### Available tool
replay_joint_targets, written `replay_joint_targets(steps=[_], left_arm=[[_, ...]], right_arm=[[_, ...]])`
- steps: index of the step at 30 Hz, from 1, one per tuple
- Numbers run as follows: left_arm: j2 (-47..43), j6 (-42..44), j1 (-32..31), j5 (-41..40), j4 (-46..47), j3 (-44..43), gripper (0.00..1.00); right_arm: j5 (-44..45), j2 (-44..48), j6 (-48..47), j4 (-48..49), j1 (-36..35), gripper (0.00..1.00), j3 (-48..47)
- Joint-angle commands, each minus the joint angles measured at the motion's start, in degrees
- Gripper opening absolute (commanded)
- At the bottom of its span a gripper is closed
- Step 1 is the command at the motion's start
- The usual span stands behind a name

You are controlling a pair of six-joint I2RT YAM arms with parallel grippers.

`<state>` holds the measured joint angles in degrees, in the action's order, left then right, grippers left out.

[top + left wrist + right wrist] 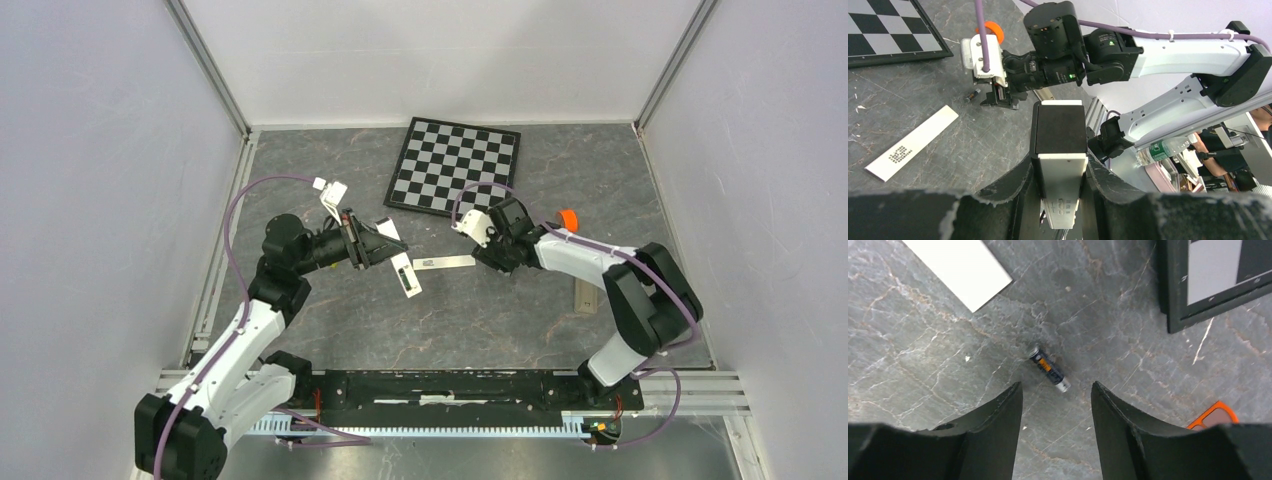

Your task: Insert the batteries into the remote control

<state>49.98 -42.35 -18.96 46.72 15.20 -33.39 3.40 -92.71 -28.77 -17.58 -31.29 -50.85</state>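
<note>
My left gripper is shut on the white remote control and holds it by its long sides above the table, with a dark rectangular section facing the camera. One small dark battery with an orange band lies on the grey table. My right gripper is open, pointing down just above the table. The battery lies just beyond its fingertips, roughly centred on the gap. Nothing is between its fingers.
A flat white strip lies between the two grippers. A checkerboard is at the back. An orange cap sits beside the right arm, and a cream block lies in front of it.
</note>
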Motion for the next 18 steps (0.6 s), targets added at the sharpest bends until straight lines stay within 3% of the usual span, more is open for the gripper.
replay_joint_targets(steps=[1, 7, 14, 18], left_arm=[[0.82, 1.21, 0.33, 1.62, 2.99, -1.2, 0.02], [1.26, 1.2, 0.35, 1.69, 2.82, -1.56, 0.02], [1.87, 1.47, 0.34, 1.58, 2.37, -2.02, 0.02], [2.75, 1.24, 0.33, 1.43, 2.35, -2.37, 0.02]], right_arm=[[-6.63, -3.69, -5.14, -2.41, 1.8, 0.55, -4.71], [-10.54, -8.49, -7.68, -5.71, 4.05, 0.43, -8.48], [-13.59, -12.06, -7.43, -11.94, 6.54, 0.17, -12.75], [-12.98, -11.99, -5.26, -11.95, 6.79, 0.09, -13.49]])
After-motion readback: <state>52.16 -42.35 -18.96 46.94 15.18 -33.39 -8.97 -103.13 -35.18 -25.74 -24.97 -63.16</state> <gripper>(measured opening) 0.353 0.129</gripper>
